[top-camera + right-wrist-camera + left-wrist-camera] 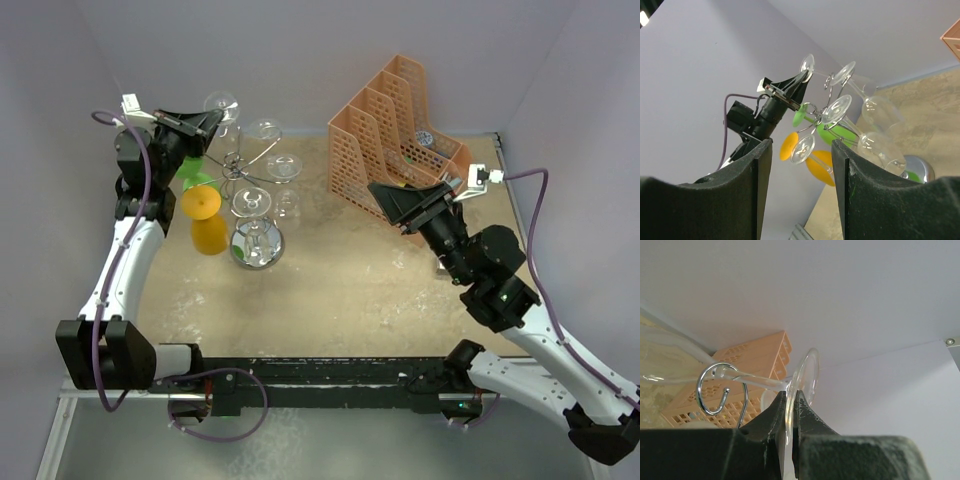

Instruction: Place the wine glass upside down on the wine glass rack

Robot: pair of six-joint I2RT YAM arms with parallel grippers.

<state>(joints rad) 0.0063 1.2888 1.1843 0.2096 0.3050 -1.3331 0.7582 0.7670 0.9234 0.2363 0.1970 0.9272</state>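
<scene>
While its round foot is pinched by the left pincer (790,396), the clear stemmed wine glass (807,372) is held with its stem through a curled hook of the silver wire wine glass rack (243,172) near the counter's (350,290) far left corner. Other clear glasses (262,130), a green glass (193,177) and an orange glass (206,218) are hung there upside down. The right pincer (802,145) is spread, empty, near the orange plastic mesh file organiser (375,140), in which a small dark item (425,138) is seen.

2 arms (128,262): white shells, black joints | cables (527,173): purple | fingers (750,200): black
</scene>
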